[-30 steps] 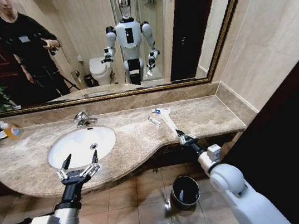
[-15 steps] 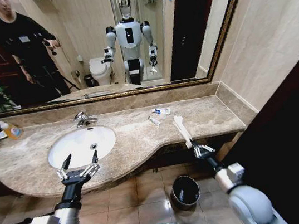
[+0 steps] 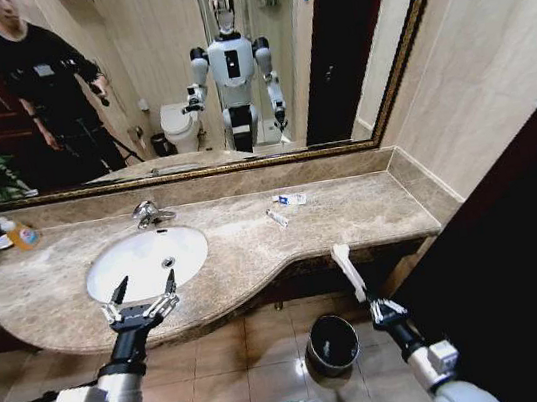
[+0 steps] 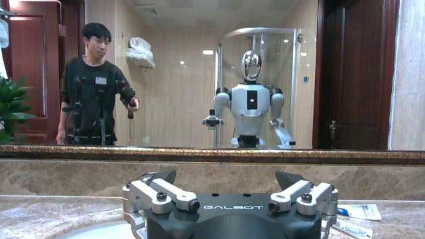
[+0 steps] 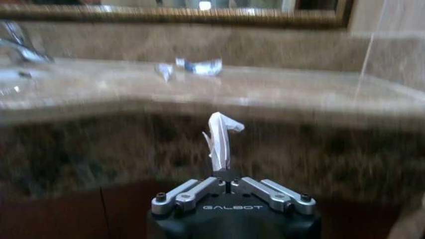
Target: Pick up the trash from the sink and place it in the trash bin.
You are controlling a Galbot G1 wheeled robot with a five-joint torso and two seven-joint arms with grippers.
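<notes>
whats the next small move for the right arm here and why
Probably swing the right gripper a little toward the robot's left, until it is over the trash bin, then release. It is shut on a long white sachet, off the counter edge, and beside the bin's mouth, not over it. The left gripper hovers open by the sink.

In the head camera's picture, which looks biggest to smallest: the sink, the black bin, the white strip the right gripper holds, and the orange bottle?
1. sink
2. black bin
3. white strip, in the right gripper
4. orange bottle, though it sits farther from the camera
</notes>
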